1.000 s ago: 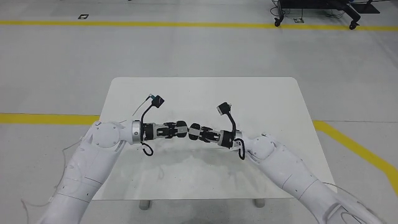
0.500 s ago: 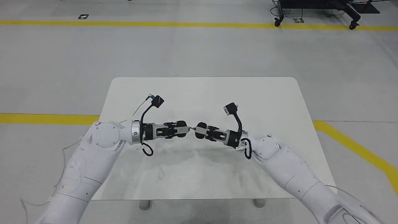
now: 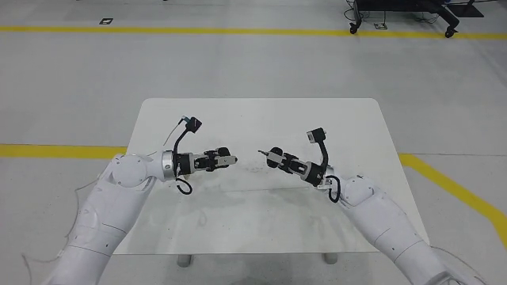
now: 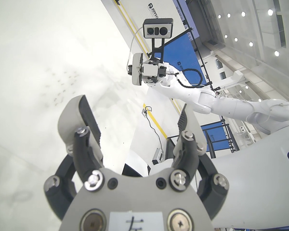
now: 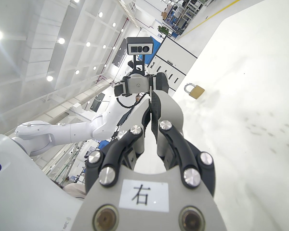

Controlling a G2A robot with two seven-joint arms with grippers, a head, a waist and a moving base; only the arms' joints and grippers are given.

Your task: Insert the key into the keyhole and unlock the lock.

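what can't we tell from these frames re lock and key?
Keyhole on the padlock: right wrist view, too small to find.
Whether the shackle is latched: same view, too small.
The key: right wrist view, a thin sliver past the shut jaws of the right gripper; its fingers cover the rest, so teeth and orientation are unknown.
Top view: the key is too small to read.

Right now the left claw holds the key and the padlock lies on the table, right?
No: the right claw holds the key, as the right wrist view shows; the left claw is open and empty. The padlock does lie on the table.
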